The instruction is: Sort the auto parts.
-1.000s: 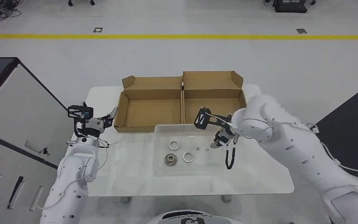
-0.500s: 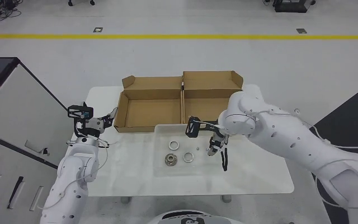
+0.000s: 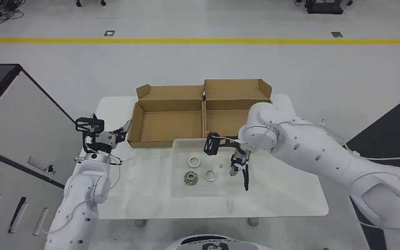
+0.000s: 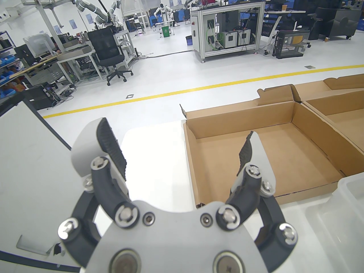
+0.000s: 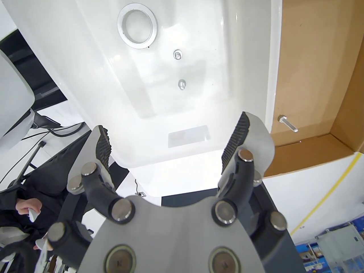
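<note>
Presently, item by item.

1. My right gripper [image 5: 173,136]: fingers spread wide with nothing between them. It hangs over the white plastic tray [image 5: 244,58], to the right of the parts lying in it.
2. My left gripper [image 4: 177,140]: likewise spread and empty. It is held above the white table [image 4: 153,143] just outside the left cardboard box [image 4: 256,154], well apart from the tray.
3. Metal ring [image 5: 137,26]: lies flat on the tray floor, out ahead of my right fingertips.
4. Second ring [image 3: 194,161]: also flat in the tray, nearer the boxes.
5. Flanged hub [image 3: 190,179]: sits in the tray just beside both rings, on the side facing my body.
6. First short bolt [image 5: 177,54] and second short bolt [image 5: 182,84]: both on the tray floor, apart from each other, between the metal ring and my right gripper.
7. Long hex bolt [image 5: 287,123]: lies on its side on the floor of the right cardboard box [image 5: 315,43], close to the wall next to the tray and near a corner.
8. Boxes: both have their flaps open and stand side by side along the far edge of the tray.
</note>
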### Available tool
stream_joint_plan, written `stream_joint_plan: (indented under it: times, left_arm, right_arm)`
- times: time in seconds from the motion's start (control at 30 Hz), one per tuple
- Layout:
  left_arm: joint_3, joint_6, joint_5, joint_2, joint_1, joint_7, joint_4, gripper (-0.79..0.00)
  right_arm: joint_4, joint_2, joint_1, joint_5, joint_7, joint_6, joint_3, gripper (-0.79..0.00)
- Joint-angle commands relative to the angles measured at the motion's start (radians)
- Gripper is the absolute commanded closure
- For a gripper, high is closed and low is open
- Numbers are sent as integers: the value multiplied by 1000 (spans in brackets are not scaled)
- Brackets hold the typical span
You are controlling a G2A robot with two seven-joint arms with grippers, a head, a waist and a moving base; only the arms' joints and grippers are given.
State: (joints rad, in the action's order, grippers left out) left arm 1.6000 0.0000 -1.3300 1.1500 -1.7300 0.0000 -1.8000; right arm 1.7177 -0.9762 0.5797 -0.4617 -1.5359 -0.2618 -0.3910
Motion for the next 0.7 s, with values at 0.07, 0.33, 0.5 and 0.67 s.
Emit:
stream_joint_plan:
  times: [0.07, 0.33, 0.5, 0.67]
  left_arm:
    - [0, 0, 0, 0, 0, 0, 0, -785]
    - [0, 0, 0, 0, 0, 0, 0, -785]
    - [0, 0, 0, 0, 0, 0, 0, -785]
    - [0, 0, 0, 0, 0, 0, 0, -785]
  right_arm:
    - [-20, 0, 24, -27, 34, -29, 10, -785]
    - [-63, -16, 41, -29, 73, -95, 40, -785]
    - [-96, -26, 41, -35, 93, -116, 54, -739]
    - [-124, -35, 40, -60, 99, -120, 63, -600]
